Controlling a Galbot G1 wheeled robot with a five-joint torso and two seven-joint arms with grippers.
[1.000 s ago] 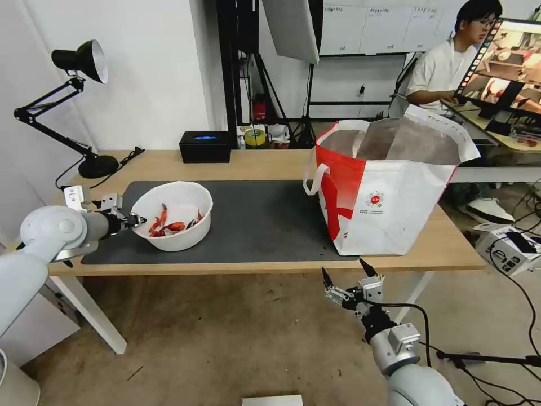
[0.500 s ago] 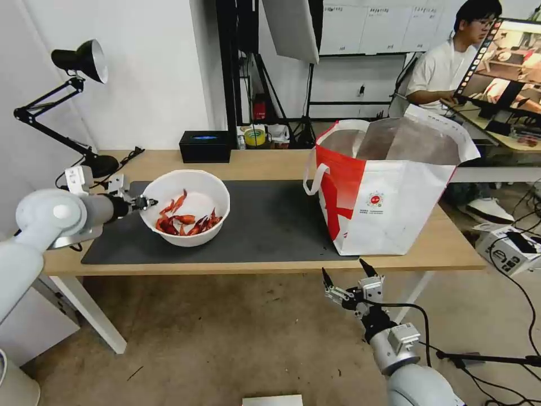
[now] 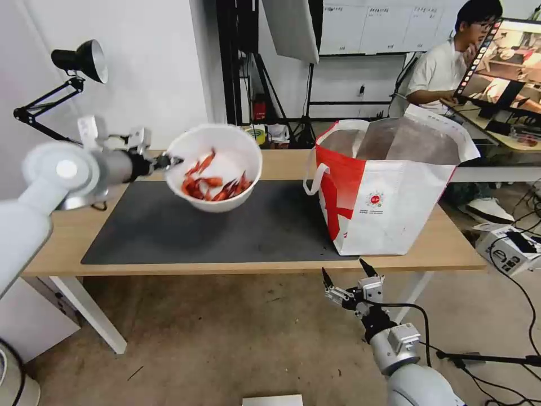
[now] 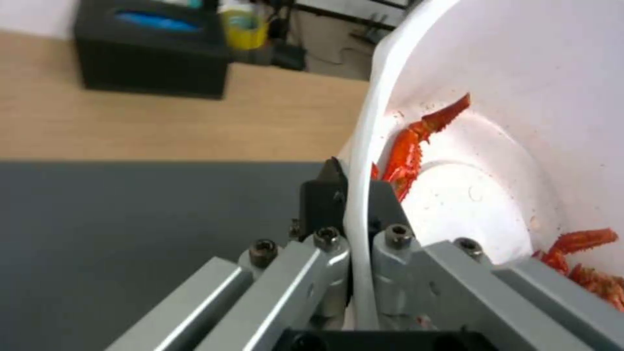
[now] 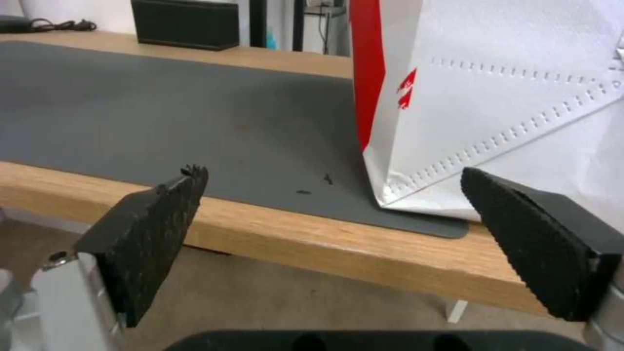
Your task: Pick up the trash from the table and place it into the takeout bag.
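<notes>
Right gripper nearest the camera, hanging below the front edge of the worktop, fingers spread wide, nothing between them; in the right wrist view its two black pads frame the worktop edge and the bag's lower corner

Dark grey mat covers most of the worktop, a few dark crumbs on it near the bag's corner in the right wrist view

Takeout bag stands upright at the right end of the mat, mouth open, foil lining visible, white loop handle on its left side, small round red logo on the front

Left gripper above the left part of the mat, clamped on the rim of the white bowl; left wrist view shows one finger inside the rim and one outside, pinching the thin wall

Bowl is in the air over the mat, clear of the surface, tilted with its opening toward the camera, well left of the bag. Red crayfish shells bunched in its lower side

Farther back: black box at the rear edge of the worktop in the left wrist view, black desk lamp at the far left corner
</notes>
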